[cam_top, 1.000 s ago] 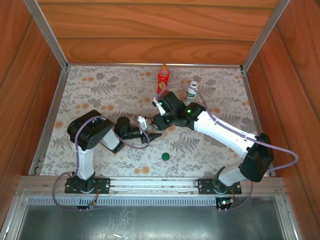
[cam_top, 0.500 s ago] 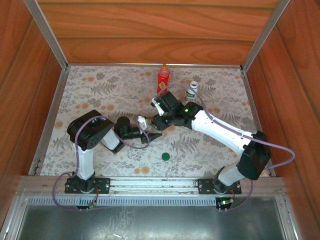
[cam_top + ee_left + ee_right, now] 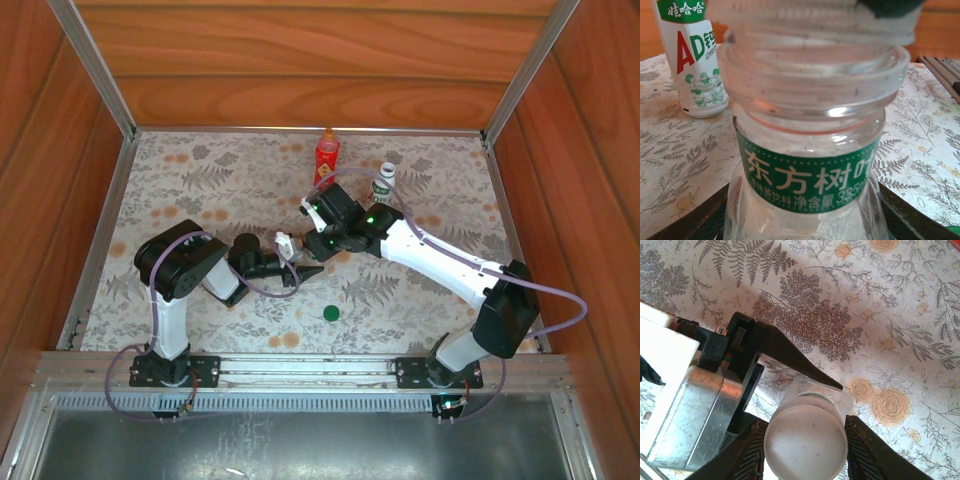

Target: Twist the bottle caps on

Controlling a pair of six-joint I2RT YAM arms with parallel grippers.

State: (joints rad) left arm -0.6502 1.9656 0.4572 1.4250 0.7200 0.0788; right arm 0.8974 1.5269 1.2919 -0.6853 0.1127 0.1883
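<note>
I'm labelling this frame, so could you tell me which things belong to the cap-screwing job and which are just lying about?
Job in hand:
clear bottle in the left gripper
pale cap in the right gripper
red bottle
white bottle
green cap, loose on the table

Just there:
floral table cover
wooden walls
</note>
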